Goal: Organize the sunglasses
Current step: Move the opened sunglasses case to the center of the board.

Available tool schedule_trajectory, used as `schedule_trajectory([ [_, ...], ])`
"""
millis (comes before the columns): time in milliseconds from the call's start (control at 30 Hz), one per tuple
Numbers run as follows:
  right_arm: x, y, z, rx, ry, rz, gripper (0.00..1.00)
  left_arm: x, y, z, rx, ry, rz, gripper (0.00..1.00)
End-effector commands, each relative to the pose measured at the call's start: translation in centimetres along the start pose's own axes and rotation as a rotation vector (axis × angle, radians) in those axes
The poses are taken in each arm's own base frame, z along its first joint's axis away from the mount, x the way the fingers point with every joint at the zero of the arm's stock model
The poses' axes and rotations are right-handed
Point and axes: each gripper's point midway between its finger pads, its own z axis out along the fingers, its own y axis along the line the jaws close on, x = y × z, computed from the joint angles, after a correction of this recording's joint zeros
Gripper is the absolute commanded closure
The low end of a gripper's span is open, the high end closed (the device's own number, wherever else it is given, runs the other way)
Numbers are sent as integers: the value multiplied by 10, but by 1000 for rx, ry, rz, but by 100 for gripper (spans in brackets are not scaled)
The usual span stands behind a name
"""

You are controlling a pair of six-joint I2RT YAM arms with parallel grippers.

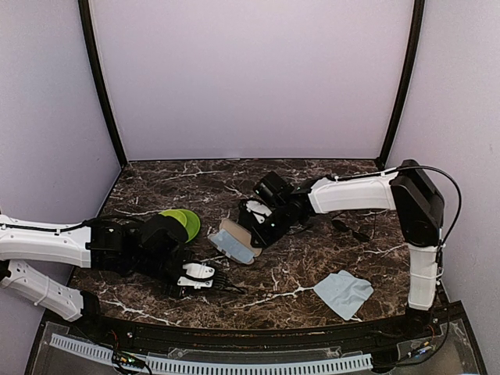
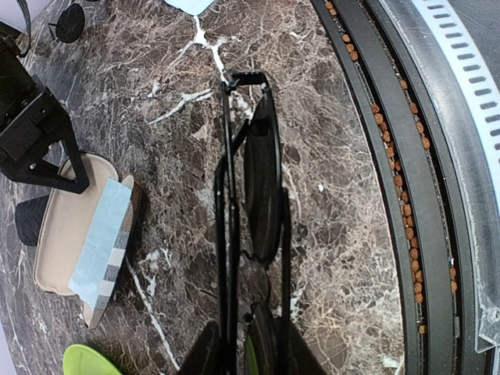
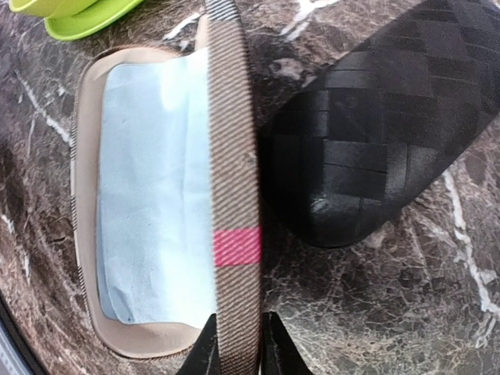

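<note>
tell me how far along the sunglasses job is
Done: striped case open, cloth inside. In hand: left gripper holds one pair; right gripper pinches the case's rim. Left: neither pair is cased; the second pair lies on the table.

Dark marbled counter (image 1: 312,176) carries an open tan case (image 1: 234,241) beside a black case (image 3: 375,133), a green dish (image 1: 183,223), a blue cloth (image 1: 344,293) and sunglasses (image 1: 350,229).

— Where's the top camera?
— High over the worktop's (image 1: 180,183) near edge, facing its far edge, distant.
— The wrists?
— Close, angled down at it. All three share the open striped case (image 1: 234,241).
</note>
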Motion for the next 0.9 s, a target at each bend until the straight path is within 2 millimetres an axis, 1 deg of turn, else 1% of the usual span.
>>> schedule_trajectory([
  [0,-13,-1,-12,74,-45,-48,87,0,-2,4,8,-6,-25,75],
  [200,-16,-5,-26,129,-75,-92,94,2,-3,7,17,10,-45,75],
  [433,-19,-7,-52,199,-141,-172,98,-12,4,-1,4,-63,-90,74],
  [533,-15,-5,-61,236,-172,-245,98,-17,8,-4,3,-96,-117,73],
  [667,-5,-5,-67,316,-204,-332,99,-21,15,-5,24,-126,-191,71],
  [733,-3,-5,-71,331,-232,-352,99,-21,18,-4,40,-133,-219,71],
  [800,6,-6,-70,332,-241,-362,99,-20,19,-2,60,-131,-247,72],
  [867,10,-6,-71,329,-251,-364,99,-19,20,3,80,-128,-268,74],
])
